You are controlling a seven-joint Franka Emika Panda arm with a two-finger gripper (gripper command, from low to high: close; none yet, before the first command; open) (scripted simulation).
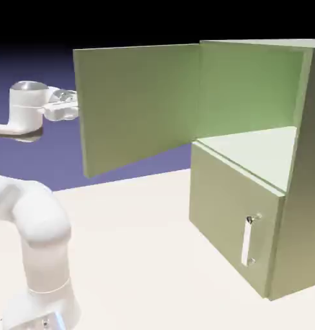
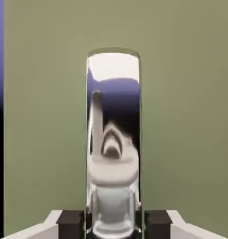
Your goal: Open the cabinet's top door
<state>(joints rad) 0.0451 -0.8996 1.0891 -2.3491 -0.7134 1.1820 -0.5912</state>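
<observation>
While the top door (image 1: 137,106) stands swung wide out from the cabinet (image 1: 302,193), you have the arm (image 1: 31,219) rising from the worktop's (image 1: 134,258) near left corner, its forearm running level and the hand (image 1: 68,106) pointing sideways at the door's free edge. In the hand view your two grey fingertips (image 2: 71,219) are pinched on the long silver handle (image 2: 113,140), which stands upright between them and fills the middle of the picture, mirroring the arm in its polish; olive door panel lies behind it on both sides. In the exterior view the hand meets the door just at its outer edge, and the handle itself is hidden behind the panel. The cabinet sits at the worktop's right side, its upper compartment open and pale inside. Below it the shorter door (image 1: 234,219) is shut, its short handle (image 1: 248,242) upright. Bare worktop stretches between the arm's base and the cabinet front, under the swung door.
</observation>
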